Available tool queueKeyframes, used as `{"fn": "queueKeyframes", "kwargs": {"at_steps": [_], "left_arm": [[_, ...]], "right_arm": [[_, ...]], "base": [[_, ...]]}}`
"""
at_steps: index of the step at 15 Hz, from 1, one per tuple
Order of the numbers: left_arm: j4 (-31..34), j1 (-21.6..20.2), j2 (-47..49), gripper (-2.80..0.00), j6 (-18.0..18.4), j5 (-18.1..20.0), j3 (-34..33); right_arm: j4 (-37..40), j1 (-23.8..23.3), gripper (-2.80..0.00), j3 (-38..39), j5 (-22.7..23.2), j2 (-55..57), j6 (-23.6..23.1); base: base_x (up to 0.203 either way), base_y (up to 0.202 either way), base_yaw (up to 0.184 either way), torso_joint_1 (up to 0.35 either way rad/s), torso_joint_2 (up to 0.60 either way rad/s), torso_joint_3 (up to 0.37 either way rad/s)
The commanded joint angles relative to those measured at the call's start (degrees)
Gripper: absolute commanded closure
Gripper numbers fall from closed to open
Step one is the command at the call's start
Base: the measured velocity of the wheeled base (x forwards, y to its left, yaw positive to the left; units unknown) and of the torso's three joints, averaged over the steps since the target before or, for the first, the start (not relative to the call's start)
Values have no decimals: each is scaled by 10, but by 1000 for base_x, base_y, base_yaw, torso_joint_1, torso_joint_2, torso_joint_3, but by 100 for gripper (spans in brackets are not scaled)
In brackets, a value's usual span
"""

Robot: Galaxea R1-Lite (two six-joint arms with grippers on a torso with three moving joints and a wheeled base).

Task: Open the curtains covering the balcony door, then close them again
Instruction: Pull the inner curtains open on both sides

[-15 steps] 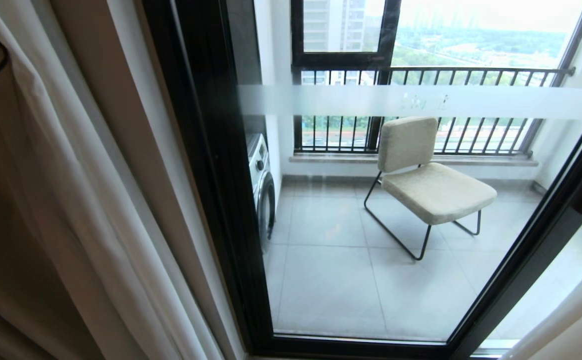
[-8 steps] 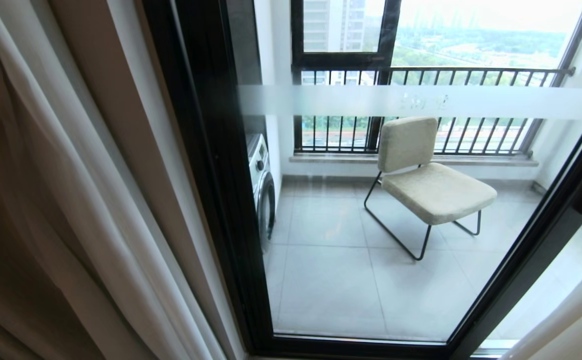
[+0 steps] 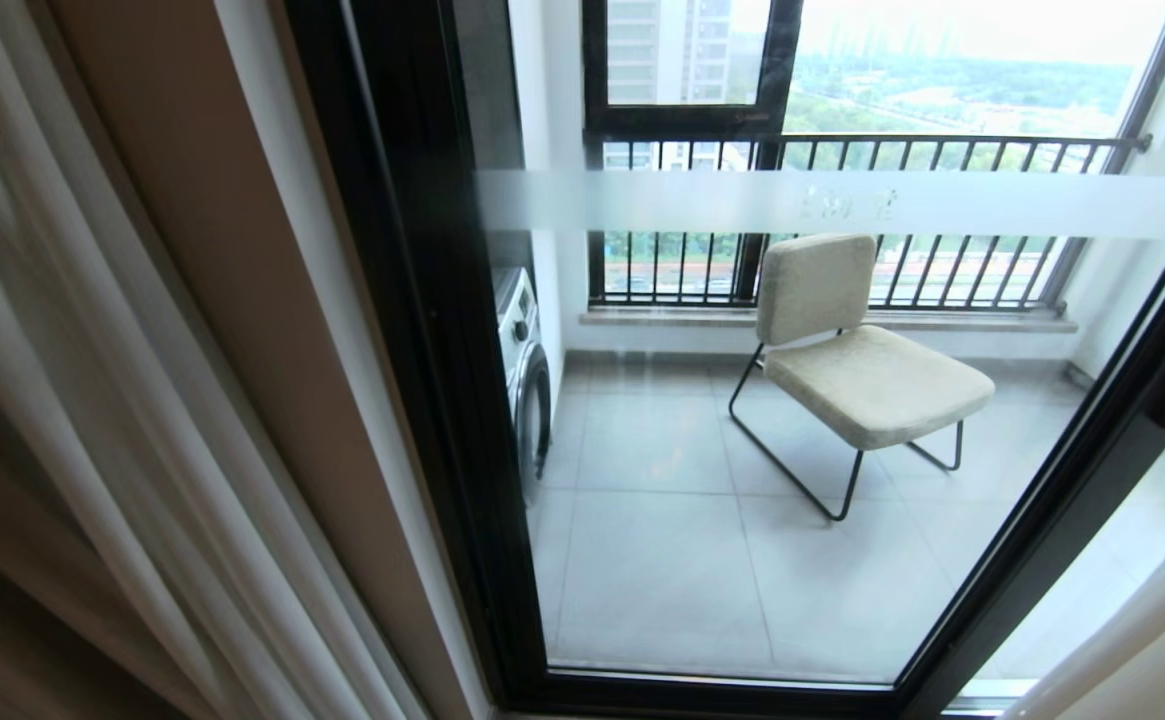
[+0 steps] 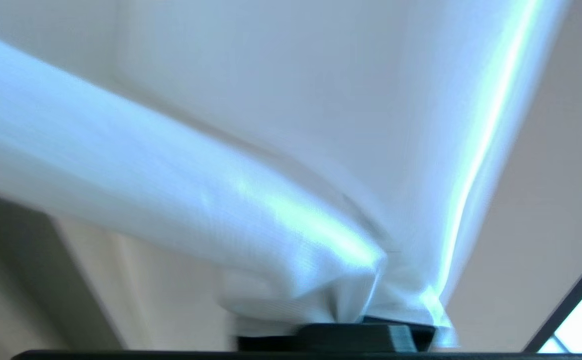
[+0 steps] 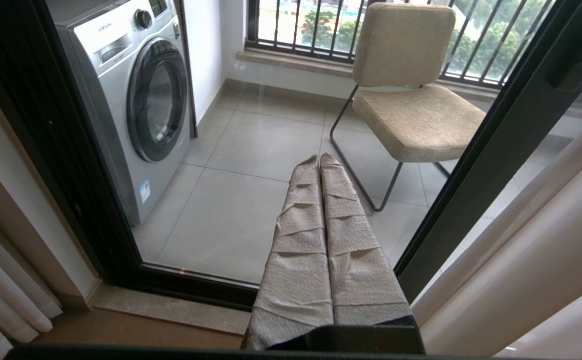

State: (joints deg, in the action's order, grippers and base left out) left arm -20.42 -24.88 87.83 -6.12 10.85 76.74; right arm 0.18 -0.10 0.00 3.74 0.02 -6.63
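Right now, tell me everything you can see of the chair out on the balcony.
The chair is a low armless lounge seat with a padded seat and backrest in beige woven-looking fabric on a thin black metal sled frame. It stands upright on the grey tiled balcony floor, behind the balcony door, in front of the barred railing. The seat is empty; nothing else touches it.
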Motion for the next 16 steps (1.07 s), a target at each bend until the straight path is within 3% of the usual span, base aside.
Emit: {"fn": "queueKeyframes", "kwargs": {"at_steps": [1, 6, 16], "left_arm": [[-1, 0, -8, -280, 0, 0, -6], [0, -1, -26, -280, 0, 5, -30], [5, -3, -190, -280, 0, 0, -196]], "right_arm": [[0, 0, 0, 0, 0, 0, 0], [0, 0, 0, 0, 0, 0, 0], [0, 0, 0, 0, 0, 0, 0]], "base": [[0, 0, 0, 0, 0, 0], [0, 0, 0, 0, 0, 0], [0, 0, 0, 0, 0, 0]]}}
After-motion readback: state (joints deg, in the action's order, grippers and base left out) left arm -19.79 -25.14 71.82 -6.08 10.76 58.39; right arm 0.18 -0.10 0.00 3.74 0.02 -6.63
